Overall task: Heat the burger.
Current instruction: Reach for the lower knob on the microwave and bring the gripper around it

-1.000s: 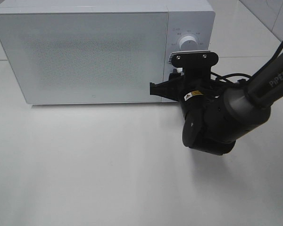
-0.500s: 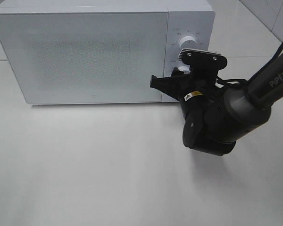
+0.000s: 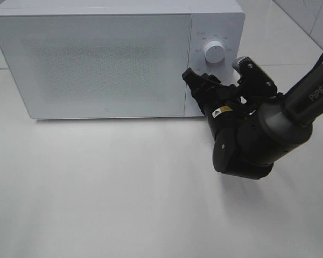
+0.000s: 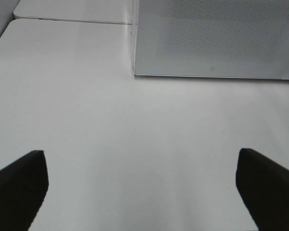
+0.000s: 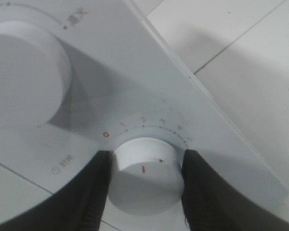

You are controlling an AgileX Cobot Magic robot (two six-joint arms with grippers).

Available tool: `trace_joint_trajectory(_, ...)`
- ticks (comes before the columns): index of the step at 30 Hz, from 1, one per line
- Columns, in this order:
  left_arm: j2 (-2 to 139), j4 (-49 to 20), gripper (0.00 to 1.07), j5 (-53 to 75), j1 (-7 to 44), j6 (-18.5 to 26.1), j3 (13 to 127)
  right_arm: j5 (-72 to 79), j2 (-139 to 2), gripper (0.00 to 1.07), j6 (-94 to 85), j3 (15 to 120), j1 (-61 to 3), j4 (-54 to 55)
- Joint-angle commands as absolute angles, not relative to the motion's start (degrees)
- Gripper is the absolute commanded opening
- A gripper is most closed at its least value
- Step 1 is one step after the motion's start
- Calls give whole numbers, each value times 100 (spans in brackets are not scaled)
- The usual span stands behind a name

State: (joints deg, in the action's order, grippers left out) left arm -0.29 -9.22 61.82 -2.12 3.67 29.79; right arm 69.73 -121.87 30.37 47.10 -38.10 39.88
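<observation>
Right claw [image 5: 145, 192], newly tilted, snug around lower knob [image 5: 143, 163]

Wide-spread tool [image 4: 139, 159], white table [image 4: 86, 110], microwave [image 4: 216, 38]

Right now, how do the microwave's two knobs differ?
The lower knob is clamped in the right gripper; the upper knob is untouched. The lower knob carries a red pointer line and a numbered scale; no red line shows on the upper knob. Both are round and white.
</observation>
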Motion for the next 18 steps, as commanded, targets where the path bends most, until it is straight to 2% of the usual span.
trace_joint_trajectory(1, -115, -963, 98, 6125, -229, 355, 2962, 7758, -12135, 5, 4395, 4876, -3799, 3203)
trace_joint_trajectory(8, -115, -963, 98, 6125, -229, 355, 2962, 7781, -12135, 5, 6142, 4876, -3799, 3203)
trace_joint_trajectory(18, -115, -963, 98, 6125, -229, 355, 2962, 8216, -12135, 4, 7563, 4876, -3799, 3203)
